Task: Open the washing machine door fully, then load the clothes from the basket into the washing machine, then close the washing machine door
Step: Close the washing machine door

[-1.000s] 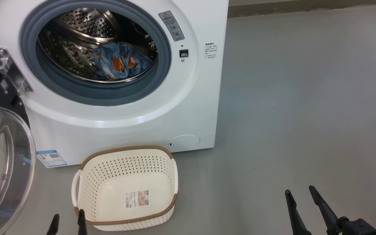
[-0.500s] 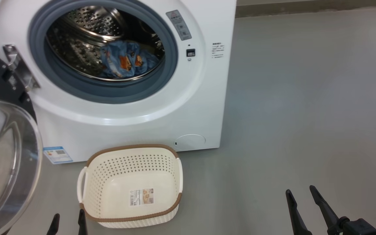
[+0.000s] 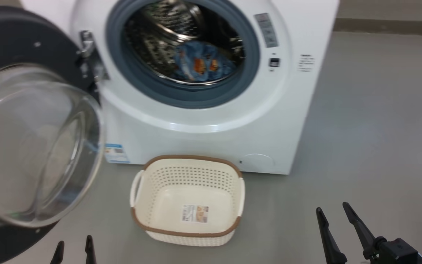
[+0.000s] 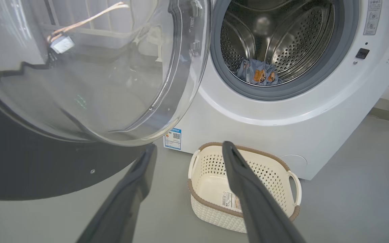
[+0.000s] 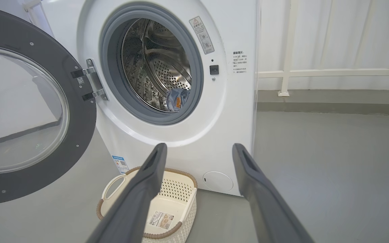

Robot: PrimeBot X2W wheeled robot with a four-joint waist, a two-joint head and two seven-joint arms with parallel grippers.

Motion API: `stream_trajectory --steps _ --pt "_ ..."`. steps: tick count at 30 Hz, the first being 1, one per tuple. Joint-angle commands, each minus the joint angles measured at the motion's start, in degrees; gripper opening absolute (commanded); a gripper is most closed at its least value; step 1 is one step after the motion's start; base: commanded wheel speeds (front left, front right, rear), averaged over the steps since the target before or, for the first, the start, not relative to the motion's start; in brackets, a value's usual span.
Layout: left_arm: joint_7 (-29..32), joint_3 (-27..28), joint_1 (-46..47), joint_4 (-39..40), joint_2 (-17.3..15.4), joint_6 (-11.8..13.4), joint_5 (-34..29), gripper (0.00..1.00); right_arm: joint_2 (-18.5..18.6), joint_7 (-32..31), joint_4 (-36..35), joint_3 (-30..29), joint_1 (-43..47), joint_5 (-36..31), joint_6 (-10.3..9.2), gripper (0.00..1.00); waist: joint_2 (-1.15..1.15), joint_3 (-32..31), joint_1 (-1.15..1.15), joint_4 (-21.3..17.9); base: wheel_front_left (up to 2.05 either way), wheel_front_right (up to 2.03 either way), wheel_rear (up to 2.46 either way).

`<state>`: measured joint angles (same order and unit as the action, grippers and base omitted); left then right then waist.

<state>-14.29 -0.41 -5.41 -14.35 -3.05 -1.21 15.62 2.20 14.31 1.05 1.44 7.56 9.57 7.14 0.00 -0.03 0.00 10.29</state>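
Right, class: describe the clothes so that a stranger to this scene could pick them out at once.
Start at the big white washing machine, its round door swung open. Look past the grey gasket into the steel drum: the clothes lie at its bottom. They are the one soft thing there, light blue with orange-brown prints; the cream basket in front holds none.

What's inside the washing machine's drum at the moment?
A small bundle of light blue clothes with orange figures lies low in the perforated steel drum. Anything beneath the bundle is covered, and the grey gasket hides the drum's front floor.
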Motion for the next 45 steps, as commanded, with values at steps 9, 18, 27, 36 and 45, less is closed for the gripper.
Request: stream_trajectory --steps 9,18,27,36,45 --pt "-0.7 1.9 2.8 0.4 0.0 1.5 -0.6 1.0 0.7 0.7 -0.7 2.1 -2.7 -0.7 0.35 1.0 0.0 -2.7 0.0 15.6 0.0 0.0 0.0" --pt "-0.7 5.0 2.3 2.7 0.1 2.7 1.7 1.0 0.7 0.7 1.1 5.8 -6.2 -1.7 0.35 1.0 0.0 -0.5 0.0 18.8 0.0 0.0 0.0" --pt "-0.7 6.3 1.9 3.7 0.2 3.1 3.5 1.0 0.7 0.7 2.6 7.4 -8.4 -1.8 0.35 1.0 0.0 0.5 0.0 19.4 0.0 0.0 0.0" --pt "-0.7 7.8 2.0 3.6 0.2 2.6 10.7 0.0 0.7 0.7 2.9 7.3 -8.2 -1.8 0.35 1.0 0.0 0.6 0.0 19.5 0.0 0.0 0.0" --pt "-0.7 14.3 4.6 1.7 0.1 -0.3 31.2 0.0 0.7 0.7 2.4 6.7 -7.1 -1.2 0.35 1.0 0.0 0.8 0.0 19.6 0.0 0.0 0.0"
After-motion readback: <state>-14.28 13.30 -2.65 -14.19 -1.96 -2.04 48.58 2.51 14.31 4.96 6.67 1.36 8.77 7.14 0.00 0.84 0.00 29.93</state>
